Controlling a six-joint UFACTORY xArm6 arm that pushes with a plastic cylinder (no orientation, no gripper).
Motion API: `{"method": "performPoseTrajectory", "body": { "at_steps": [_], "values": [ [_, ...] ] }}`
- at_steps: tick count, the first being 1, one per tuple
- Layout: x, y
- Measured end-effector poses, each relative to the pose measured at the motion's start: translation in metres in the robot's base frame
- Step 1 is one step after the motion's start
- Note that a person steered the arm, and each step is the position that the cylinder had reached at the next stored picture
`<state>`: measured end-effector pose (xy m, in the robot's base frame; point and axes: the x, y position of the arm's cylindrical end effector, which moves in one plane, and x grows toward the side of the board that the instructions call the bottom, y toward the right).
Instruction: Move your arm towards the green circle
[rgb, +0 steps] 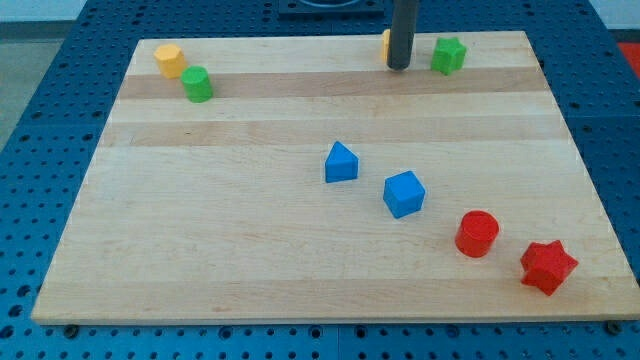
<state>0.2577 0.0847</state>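
The green circle (197, 84), a short green cylinder, stands near the view's top left of the wooden board (220, 230), touching or almost touching a yellow hexagonal block (169, 60) up and left of it. My tip (398, 66) is the end of the dark rod at the view's top, right of centre, far to the right of the green circle. An orange-yellow block (385, 44) is mostly hidden behind the rod. A green star (448, 55) lies just right of my tip.
A blue house-shaped block (341, 162) and a blue cube (404, 193) lie in the middle. A red cylinder (477, 233) and a red star (548, 266) lie at the view's bottom right. A blue perforated table surrounds the board.
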Motion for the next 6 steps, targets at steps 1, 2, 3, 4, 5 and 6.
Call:
{"method": "performPoseTrajectory", "body": {
  "at_steps": [1,2,3,4,5,6],
  "values": [
    [0.005,-0.053],
    [0.034,-0.125],
    [0.085,-0.198],
    [0.100,-0.279],
    [0.098,-0.367],
    [0.082,-0.389]
  ]
}}
